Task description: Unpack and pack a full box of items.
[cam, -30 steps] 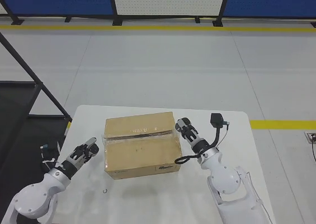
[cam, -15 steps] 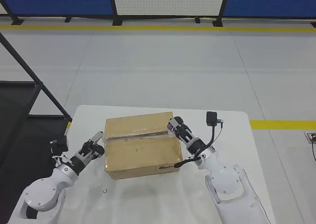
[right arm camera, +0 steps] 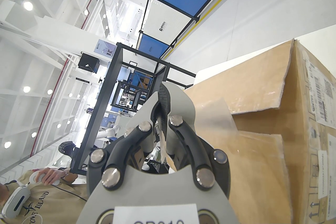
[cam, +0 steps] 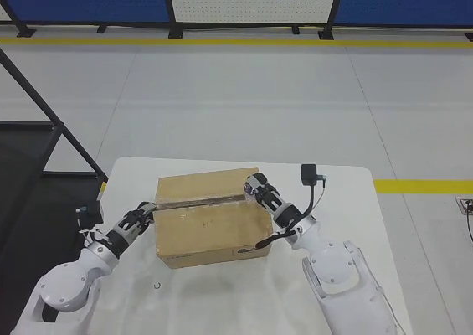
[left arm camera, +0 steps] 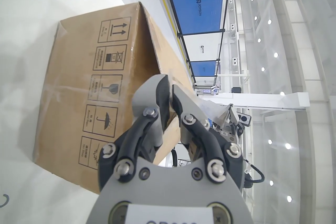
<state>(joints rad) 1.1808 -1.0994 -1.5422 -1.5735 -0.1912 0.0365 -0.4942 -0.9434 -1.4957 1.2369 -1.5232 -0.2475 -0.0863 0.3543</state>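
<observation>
Box (cam: 211,222): brown cardboard, standing mid-desk (cam: 336,193), long side toward me, one of my arms at each short end. The seam between its two top flaps shows as a dark line along the lid, slightly parted.

Left claw (left arm camera: 170,84): at the box's left end, level with the top edge. My fingers are drawn nearly together, still closing on clear tape at the seam's left end; the tape shows whitish in the narrow gap between them. The end face just beside this claw carries a column of printed handling symbols.

Right claw (right arm camera: 161,93): on top of the box, at the right end of the seam. My fingers are pressed together on a strip of clear tape (right arm camera: 218,109), which runs wrinkled and shiny from the claw onto the lid. The far flap's corner beside it stands a little raised above the near flap.

Labels (right arm camera: 320,93): white stickers on the box's right end face.

Ring (cam: 159,287): small, dark, open loop, lying on the desk in front of the box toward my left, apart from the box and from both claws.

Frame (cam: 52,126): black metal, standing off the desk's left side, with a dark panel beneath it.
</observation>
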